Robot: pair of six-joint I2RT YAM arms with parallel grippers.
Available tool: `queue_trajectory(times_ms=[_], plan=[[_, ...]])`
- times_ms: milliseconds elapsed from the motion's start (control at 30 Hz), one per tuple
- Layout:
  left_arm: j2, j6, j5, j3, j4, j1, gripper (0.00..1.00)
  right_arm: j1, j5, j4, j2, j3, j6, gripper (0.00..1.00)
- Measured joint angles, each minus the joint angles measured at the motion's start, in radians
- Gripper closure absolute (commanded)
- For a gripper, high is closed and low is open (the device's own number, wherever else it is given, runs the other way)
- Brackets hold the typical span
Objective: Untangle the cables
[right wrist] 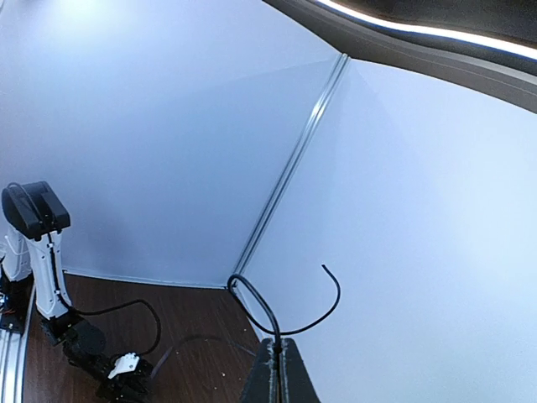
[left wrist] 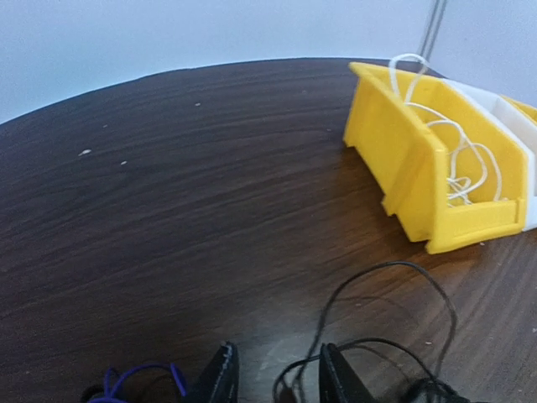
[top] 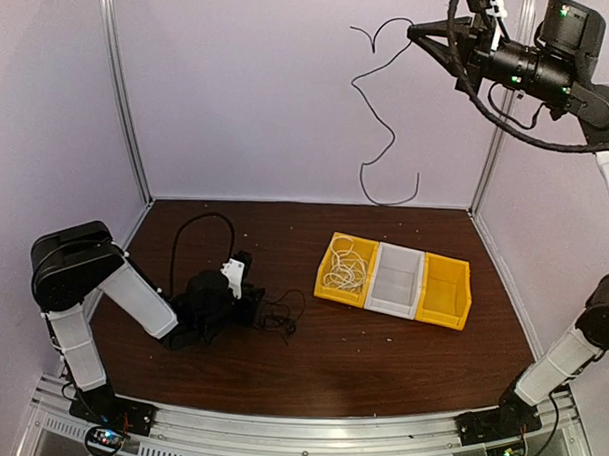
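My right gripper (top: 413, 33) is raised high at the back right and is shut on a thin black cable (top: 391, 131) that dangles in curves in front of the back wall. In the right wrist view the fingers (right wrist: 289, 378) pinch this cable (right wrist: 260, 306), with one end curling up to the right. My left gripper (top: 254, 308) is low on the table and open (left wrist: 277, 382). Loops of another black cable (left wrist: 394, 285) lie by its right finger, with a strand between the fingers. This clump shows in the top view (top: 279, 317). A white cable (top: 348, 270) lies in the left yellow bin (left wrist: 403, 151).
Three bins stand in a row right of centre: yellow (top: 327, 286), white (top: 398, 281), yellow (top: 447, 290). A blue-purple cord (left wrist: 138, 374) shows by my left finger. The left arm's own thick black cable (top: 189, 229) arches above the table. Metal frame posts (top: 124, 82) stand at the back corners.
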Motion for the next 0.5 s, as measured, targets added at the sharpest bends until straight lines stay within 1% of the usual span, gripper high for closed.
queue_trajectory(times_ms=[100,200,267,333,500], plan=[[-0.024,-0.026,-0.016,-0.034,-0.024,0.065,0.59,-0.039,0.016,-0.001,-0.034,-0.006,-0.009,1.00],[-0.065,-0.038,-0.027,-0.061,-0.066,0.087,0.50,-0.048,0.044,0.003,-0.077,-0.053,-0.016,1.00],[-0.100,-0.041,-0.023,-0.061,-0.103,0.085,0.45,-0.055,0.056,0.013,-0.109,-0.111,-0.018,1.00],[-0.148,-0.041,-0.003,-0.060,-0.145,0.084,0.42,-0.073,0.067,0.026,-0.142,-0.198,-0.019,1.00],[-0.288,-0.039,0.067,-0.044,-0.230,0.081,0.39,-0.116,0.083,0.052,-0.177,-0.413,-0.018,1.00]])
